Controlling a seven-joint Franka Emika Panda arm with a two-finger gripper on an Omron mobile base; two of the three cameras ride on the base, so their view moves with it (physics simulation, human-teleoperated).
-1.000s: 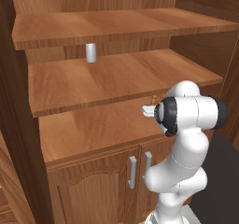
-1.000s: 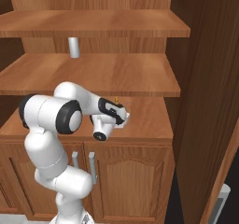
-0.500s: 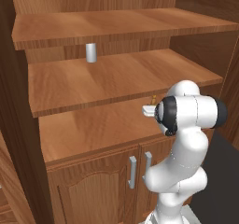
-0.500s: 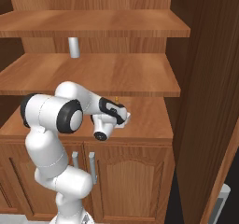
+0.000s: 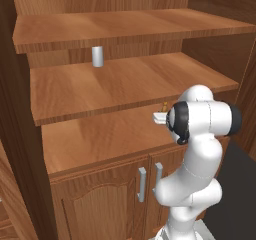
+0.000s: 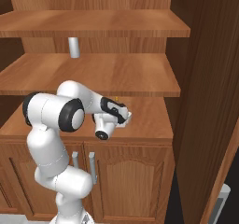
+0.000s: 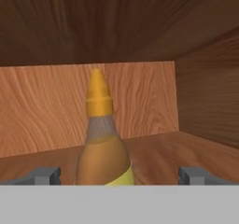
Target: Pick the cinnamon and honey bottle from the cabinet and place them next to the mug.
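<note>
In the hand view the honey bottle point(image 7: 100, 143) stands upright between the two finger tips point(image 7: 44, 175) of the pincer point(image 7: 119, 176), somewhat nearer the left tip than the right, with clear gaps on both sides, so the pincer is spread wide and grips nothing. The bottle has an amber body with a yellowish band low on it and a pointed orange-yellow cap, and it rests on the lowest open shelf of the cabinet point(image 7: 154, 106), with the wooden back wall behind it and a side wall off to the pincer's right. From the left base view the pincer point(image 5: 160, 117) reaches in under the middle shelf of the cabinet point(image 5: 75, 144), and a sliver of the honey bottle point(image 5: 165, 104) peeks out just past it. From the right base view the pincer point(image 6: 122, 120) sits low over that same bottom shelf. A plain grey cylinder point(image 5: 97, 56) stands on the shelf above, well apart from the pincer, up and to its left.
</note>
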